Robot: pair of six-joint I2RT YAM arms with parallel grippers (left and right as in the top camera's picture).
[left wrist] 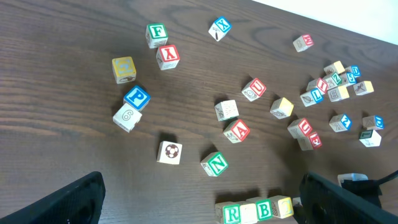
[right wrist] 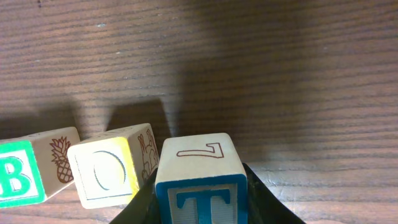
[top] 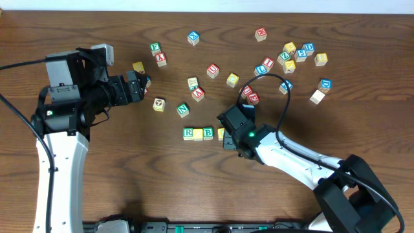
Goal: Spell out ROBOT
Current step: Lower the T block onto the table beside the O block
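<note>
Right wrist: closing the word.
My right claw (right wrist: pixel 202 208) clamps the T cube (right wrist: pixel 200 174), O cube (right wrist: pixel 109 171) just beside it, so T comes last; left claw (top: pixel 143 83) apart.

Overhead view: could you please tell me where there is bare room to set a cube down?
The widest bare table lies on the robot's side of the R cube and its row, between the left arm and the right arm. The far-left corner is also free. It is crowded around the N cube and in the far-right cluster.
</note>
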